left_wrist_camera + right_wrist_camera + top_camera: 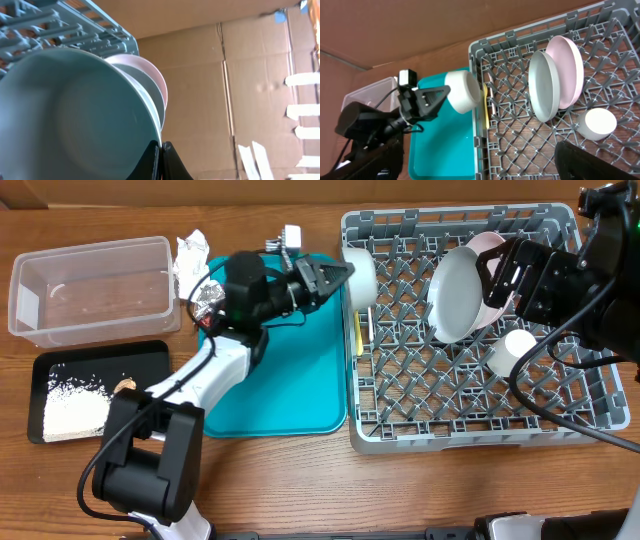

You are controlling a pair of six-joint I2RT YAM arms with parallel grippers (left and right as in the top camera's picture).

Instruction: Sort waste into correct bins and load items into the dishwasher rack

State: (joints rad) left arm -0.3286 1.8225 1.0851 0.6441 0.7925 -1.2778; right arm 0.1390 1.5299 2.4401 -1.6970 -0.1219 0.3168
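The left gripper (343,277) is pinched shut on the rim of the grey bowl (362,277). The bowl is held on its side in the air, just over the left wall of the dishwasher rack (440,405), where the rack meets the teal tray (290,390). The yellow spoon (359,330) is seen lying along that same edge of the rack, just beside the bowl. Further in, the pale grey-blue plate (455,295) and the white-pink plate (490,242) are stood on edge against each other, and the small white cup (518,343) rests among the pegs near them. The right gripper (492,280) is spread wide, holds nothing and hangs close to the plates. Loading of the bowl is judged to be the step in hand. For the next move, the bowl would need to be carried over the free pegs between the spoon and the plates. It would then be lowered until its rim is seated and only then let go. The crumpled napkin (192,255) lies outside the clear tub (90,290), so sorting is judged unfinished.
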